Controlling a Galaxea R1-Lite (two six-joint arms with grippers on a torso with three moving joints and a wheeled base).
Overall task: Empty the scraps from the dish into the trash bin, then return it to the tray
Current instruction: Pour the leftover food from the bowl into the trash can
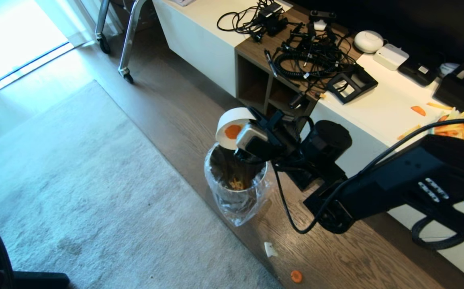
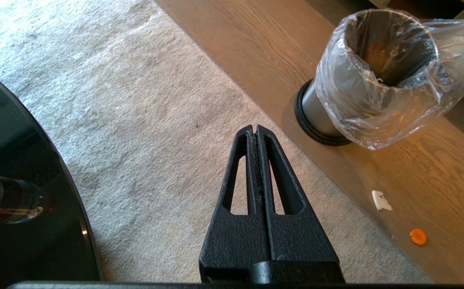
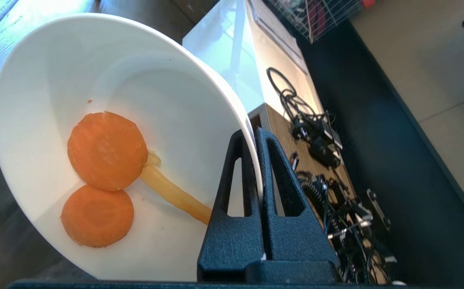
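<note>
Right arm reaching in from the right of the head view, stretched out over the floor toward the bin (image 1: 236,180). Right gripper (image 1: 243,151) clamped on the rim of the dish (image 1: 232,124), one finger inside the wall, the other outside, as seen in the right wrist view (image 3: 256,160). Dish tipped steeply, nearly on edge, mouth facing sideways, held directly above the bin's opening.

Inside the dish (image 3: 115,100): two carrot slices (image 3: 107,150) lying against the lower wall, touching each other, with one pale yellow strip (image 3: 175,194) running out from under the upper slice toward the gripper. Only one slice (image 1: 233,131) showing in the head view.

Bin upright on the wooden floor beside the rug (image 1: 75,192), lined with a crinkled clear bag (image 2: 380,104) folded over the rim. A few yellowish bits (image 1: 236,184) at the bottom.

On the floor near the bin: one more carrot slice (image 1: 296,276) and a small white scrap (image 1: 270,249), well apart from each other.

Left gripper (image 2: 256,132) pressed shut and holding nothing, hanging over the rug beside the edge of the round black tabletop (image 2: 35,224).
</note>
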